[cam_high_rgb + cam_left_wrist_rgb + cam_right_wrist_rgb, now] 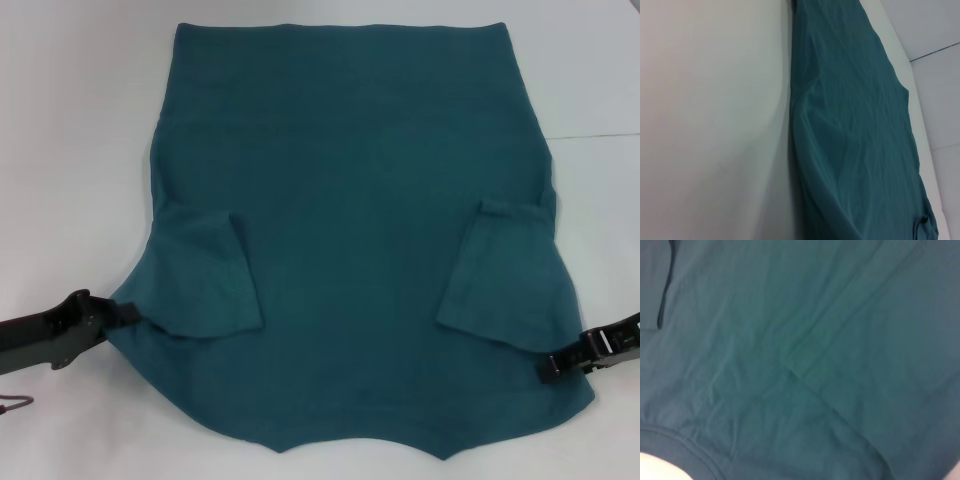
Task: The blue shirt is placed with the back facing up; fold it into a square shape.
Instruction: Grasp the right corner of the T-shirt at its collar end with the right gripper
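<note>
I see a plain white desk [70,150] filling nearly the whole head view, bare at the left, the right and along the bottom edge. Its surface is smooth and matte, evenly lit, with only soft shadows. At the upper right of the head view a thin dark line [600,135] runs across the white surface, like a seam or edge. In the left wrist view the same kind of line [935,51] crosses the upper right corner.
</note>
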`<action>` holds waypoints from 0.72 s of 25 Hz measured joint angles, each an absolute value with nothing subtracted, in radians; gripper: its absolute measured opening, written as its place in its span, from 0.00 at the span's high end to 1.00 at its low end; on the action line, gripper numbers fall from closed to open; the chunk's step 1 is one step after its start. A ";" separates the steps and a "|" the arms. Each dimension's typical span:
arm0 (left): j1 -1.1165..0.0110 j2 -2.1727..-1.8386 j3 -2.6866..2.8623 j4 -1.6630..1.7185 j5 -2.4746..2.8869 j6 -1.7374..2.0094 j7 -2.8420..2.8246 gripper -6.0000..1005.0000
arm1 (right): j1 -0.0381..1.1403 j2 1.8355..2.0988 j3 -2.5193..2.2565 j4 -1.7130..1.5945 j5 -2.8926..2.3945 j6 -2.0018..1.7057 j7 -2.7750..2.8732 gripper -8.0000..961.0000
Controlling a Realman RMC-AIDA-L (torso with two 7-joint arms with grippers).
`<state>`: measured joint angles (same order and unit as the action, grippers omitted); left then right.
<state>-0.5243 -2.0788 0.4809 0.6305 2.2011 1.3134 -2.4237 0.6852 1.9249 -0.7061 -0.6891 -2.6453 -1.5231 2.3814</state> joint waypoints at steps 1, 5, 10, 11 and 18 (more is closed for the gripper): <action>-0.524 -2.079 0.481 0.630 2.201 1.314 -2.424 0.99 | 0.683 1.925 -0.704 -0.692 -2.646 -1.524 2.383 0.24; -0.523 -2.079 0.482 0.630 2.201 1.316 -2.423 0.99 | 0.672 1.919 -0.696 -0.698 -2.643 -1.527 2.386 0.34; -0.523 -2.080 0.483 0.630 2.201 1.319 -2.423 0.99 | 0.669 1.918 -0.696 -0.698 -2.643 -1.524 2.387 0.57; -0.523 -2.080 0.483 0.630 2.201 1.320 -2.423 0.99 | 0.669 1.918 -0.696 -0.698 -2.643 -1.522 2.387 0.62; -0.523 -2.080 0.483 0.630 2.203 1.322 -2.422 0.99 | 0.669 1.921 -0.684 -0.698 -2.636 -1.518 2.385 0.87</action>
